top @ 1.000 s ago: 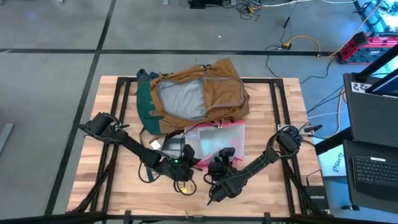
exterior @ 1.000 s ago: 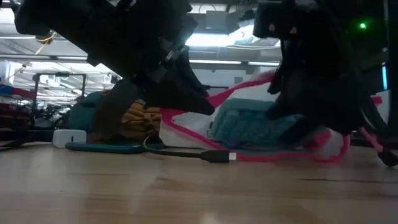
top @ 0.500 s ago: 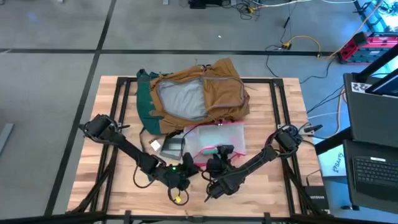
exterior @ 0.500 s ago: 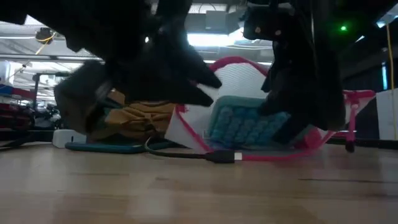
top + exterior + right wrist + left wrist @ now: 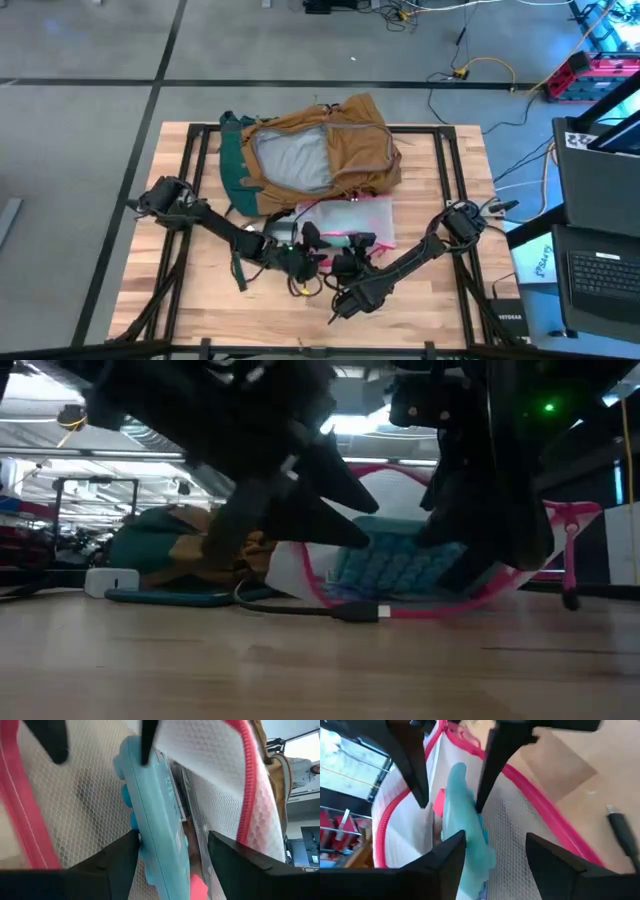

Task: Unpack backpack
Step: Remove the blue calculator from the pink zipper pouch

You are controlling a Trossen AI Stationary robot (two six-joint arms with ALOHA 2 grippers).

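Gaping jaws flanking teal gadget (image 5: 150,815)

One backpack (image 5: 320,150) is lying on the counter (image 5: 450,290), and one mesh pouch (image 5: 350,222) with a pink edge is sitting just beside it. One teal gadget (image 5: 150,815) with raised buttons is showing inside the pouch — nothing more of its kind is showing. Two arms are reaching over the counter, so two grippers are showing: the left gripper (image 5: 308,250) and the right gripper (image 5: 345,262). One white charger block (image 5: 110,581) is sitting on the counter, and one dark cable (image 5: 300,608) is running across it — its plug is lying by the pouch. One laptop (image 5: 600,180) is standing off the counter.
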